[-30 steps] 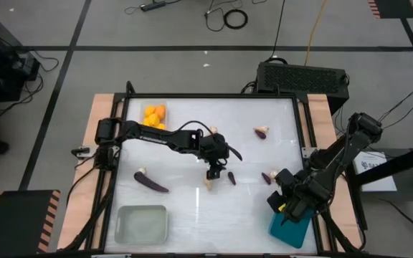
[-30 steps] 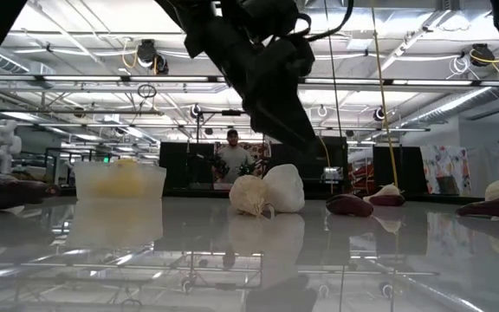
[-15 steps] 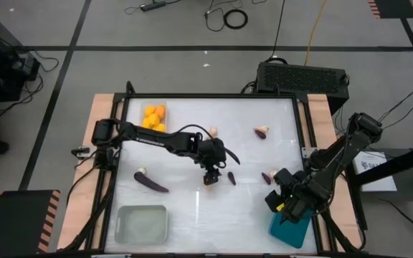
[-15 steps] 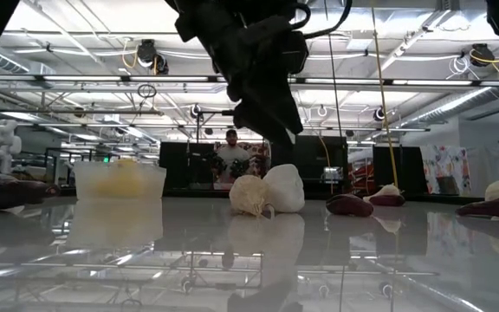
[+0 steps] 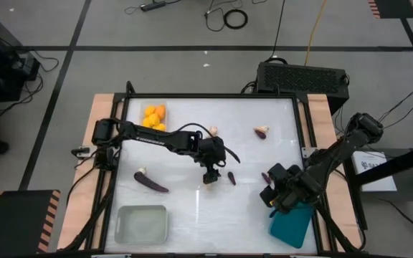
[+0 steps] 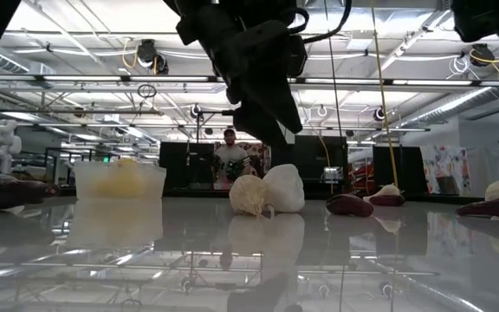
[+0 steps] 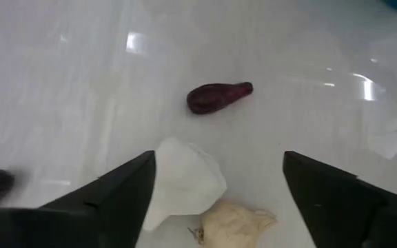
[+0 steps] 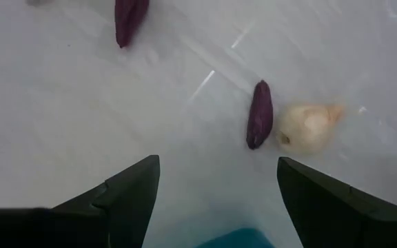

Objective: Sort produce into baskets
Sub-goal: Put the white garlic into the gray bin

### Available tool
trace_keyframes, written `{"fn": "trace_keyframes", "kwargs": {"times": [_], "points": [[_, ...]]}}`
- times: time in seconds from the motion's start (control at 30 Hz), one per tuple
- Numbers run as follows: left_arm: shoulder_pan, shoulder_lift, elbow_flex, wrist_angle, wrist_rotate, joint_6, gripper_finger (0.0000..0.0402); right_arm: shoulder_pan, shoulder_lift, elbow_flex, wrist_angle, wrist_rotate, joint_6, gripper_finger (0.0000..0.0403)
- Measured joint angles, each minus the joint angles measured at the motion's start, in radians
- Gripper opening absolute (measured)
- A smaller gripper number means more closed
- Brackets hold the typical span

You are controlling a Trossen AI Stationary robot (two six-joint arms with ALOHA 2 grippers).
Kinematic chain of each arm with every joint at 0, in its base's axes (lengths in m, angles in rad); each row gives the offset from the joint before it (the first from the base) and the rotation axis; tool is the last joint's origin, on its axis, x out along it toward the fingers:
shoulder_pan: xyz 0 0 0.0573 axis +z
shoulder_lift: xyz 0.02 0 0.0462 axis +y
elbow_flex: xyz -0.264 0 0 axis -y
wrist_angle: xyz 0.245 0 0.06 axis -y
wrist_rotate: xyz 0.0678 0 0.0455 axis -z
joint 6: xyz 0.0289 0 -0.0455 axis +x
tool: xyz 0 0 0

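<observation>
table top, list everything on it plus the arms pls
orange fruits: a cluster, orange-yellow, in the small clear basket at the table's far left
long eggplant: one, dark purple, left of centre
greyish basket: one, translucent, near left corner
teal basket: one, near right edge
bulbs: two, pale, touching, mid-table under the left gripper
small eggplants: several, purple, scattered centre and right
left gripper: open, above the bulbs
right gripper: open, beside the teal basket
</observation>
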Motion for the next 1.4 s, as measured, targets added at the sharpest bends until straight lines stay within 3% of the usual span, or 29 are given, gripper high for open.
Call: {"fn": "trace_keyframes", "kwargs": {"times": [0.2, 0.3, 0.53, 0.9, 1.4], "points": [[-0.033, 0.009, 0.000, -0.017, -0.060, -0.015, 0.0376, -0.083, -0.020, 0.000, 0.039, -0.015, -0.175, 0.0286], [-0.050, 0.027, -0.002, -0.033, -0.130, -0.010, 0.0379, -0.129, -0.037, 0.000, 0.056, -0.017, -0.245, 0.0286], [-0.056, 0.073, -0.005, -0.010, -0.191, -0.049, 0.0380, -0.223, -0.058, 0.000, 0.069, -0.009, -0.368, 0.0286], [-0.059, 0.129, -0.006, 0.023, -0.192, -0.074, 0.0378, -0.352, -0.061, 0.000, 0.107, -0.058, -0.513, 0.0286], [-0.045, 0.138, -0.006, 0.052, -0.221, -0.157, 0.0246, -0.401, -0.105, 0.001, 0.103, -0.054, -0.765, 0.0286]]}}
